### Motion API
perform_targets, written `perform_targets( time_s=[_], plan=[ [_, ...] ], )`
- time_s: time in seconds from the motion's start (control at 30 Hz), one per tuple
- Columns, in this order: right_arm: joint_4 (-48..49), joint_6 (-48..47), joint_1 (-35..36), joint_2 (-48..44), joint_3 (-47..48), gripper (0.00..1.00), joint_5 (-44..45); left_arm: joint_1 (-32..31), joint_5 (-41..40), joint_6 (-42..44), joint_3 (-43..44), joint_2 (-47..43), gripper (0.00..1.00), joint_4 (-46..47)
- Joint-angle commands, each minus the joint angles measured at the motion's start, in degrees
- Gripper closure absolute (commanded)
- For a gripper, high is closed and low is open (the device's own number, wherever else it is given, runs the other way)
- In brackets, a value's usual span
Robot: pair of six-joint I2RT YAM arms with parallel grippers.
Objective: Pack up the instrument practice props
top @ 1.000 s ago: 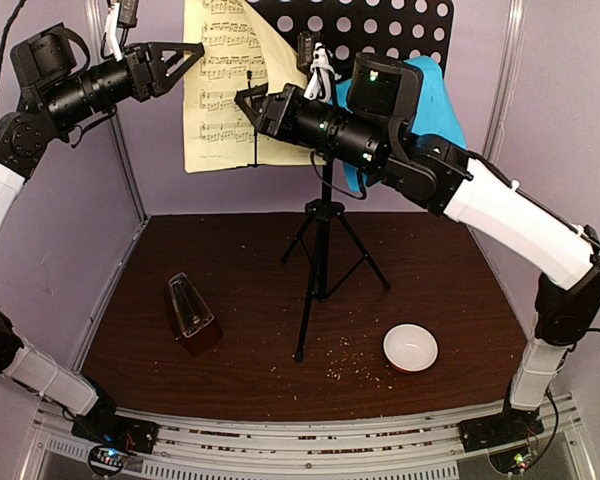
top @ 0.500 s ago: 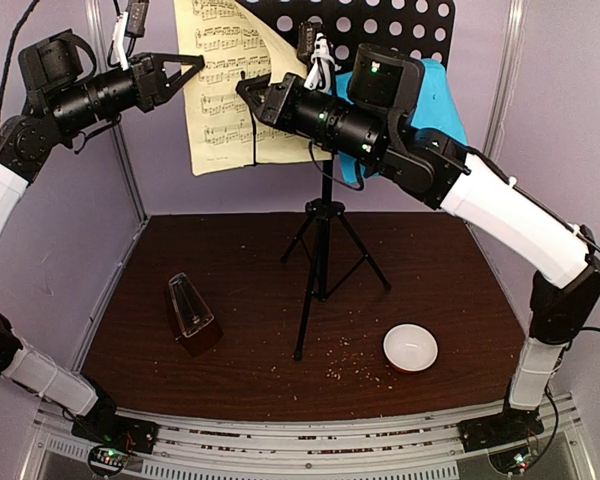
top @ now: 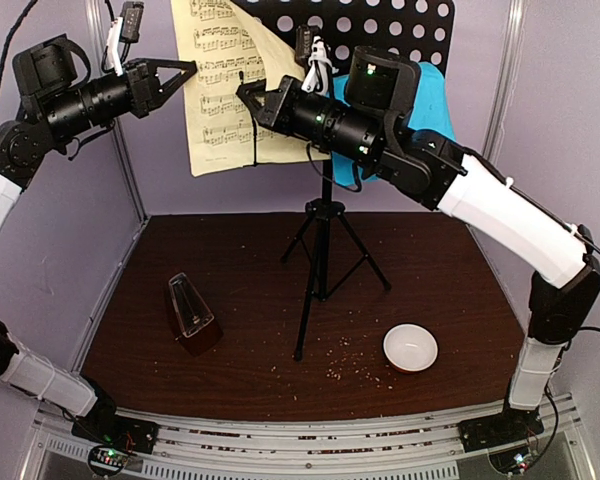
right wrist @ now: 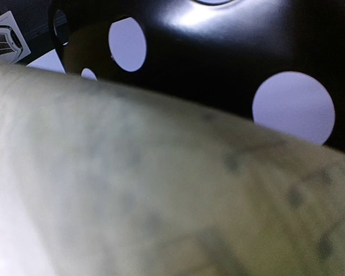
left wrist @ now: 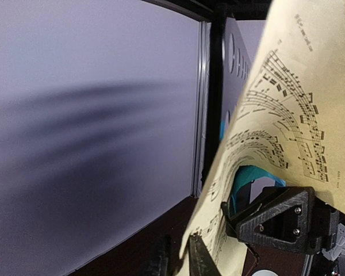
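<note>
The left gripper (top: 185, 68) has drawn its jaws in over the last second and now looks clamped on the left edge of the pale yellow music sheet (top: 215, 110). Its wrist view shows that edge running down between two dark fingers (left wrist: 198, 259) with barely a gap. The right gripper (top: 245, 95) has also narrowed and nudged upward, with its tip against the sheet's lower right part. Its own camera is filled with blurred paper and shows no fingers, so it cannot be told whether it is truly pinching the page.

The sheet has shifted slightly left and down with the arms and bows away from the perforated desk (top: 380, 25). This suggests the page is being taken off as the first item to pack.

The paper is thin and limp, printed with staves, and curls readily, so an uneven pull could crease or tear it. The desk behind it is rigid black metal punched with round holes. The bright blue cloth (top: 435, 100) still rests on it, partly hidden by the right arm.

Below, the stand's slim tripod legs (top: 320, 250) stand on the dark wood-grain table (top: 430, 270). The small brown pyramid metronome (top: 192, 315) with its clear cover stands well to the left. A round white bowl (top: 410, 348) and scattered crumbs (top: 345, 368) lie nearer the front
</note>
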Motion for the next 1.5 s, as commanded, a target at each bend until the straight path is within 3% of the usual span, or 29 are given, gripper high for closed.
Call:
perform_targets(
  time_s=[0.0, 0.07, 0.37, 0.67, 0.87, 1.07, 1.3, 1.47],
  plan=[
    [1.24, 0.10, -0.37, 0.51, 1.31, 0.95, -0.39, -0.04, 1.27, -0.22, -0.30, -0.81, 0.95, 1.45],
    [1.57, -0.24, -0.29, 0.30, 0.81, 1.00, -0.30, -0.06, 1.40, -0.41, -0.50, -1.01, 1.00, 1.53],
    [7.69, -3.47, -0.34, -1.91, -4.91, 1.00, -2.79, 0.80, -5.47, -1.37, -0.79, -2.17, 1.00, 0.79],
    [16.04, -7.52, -0.36, -4.25, -12.99, 1.00, -4.79, 2.11, -6.34, -3.13, -0.64, -2.54, 1.00, 0.75],
    [16.00, -7.19, -0.35, -4.14, -13.15, 1.00, -3.68, 3.26, -16.22, -2.24, -4.04, -5.46, 1.00, 1.97],
    [15.59, -6.96, -0.35, -4.17, -13.14, 1.00, -3.31, 3.45, -32.98, 0.45, -17.51, -13.98, 1.00, 11.93],
    [15.71, -6.72, -0.31, -4.34, -13.53, 1.00, -2.78, 5.06, -39.52, 4.04, -17.53, -14.05, 1.00, 10.11],
    [15.43, -6.48, -0.34, -4.18, -13.55, 1.00, -2.17, 8.97, -37.67, 4.32, -16.94, -12.80, 1.00, 8.95]
  ],
)
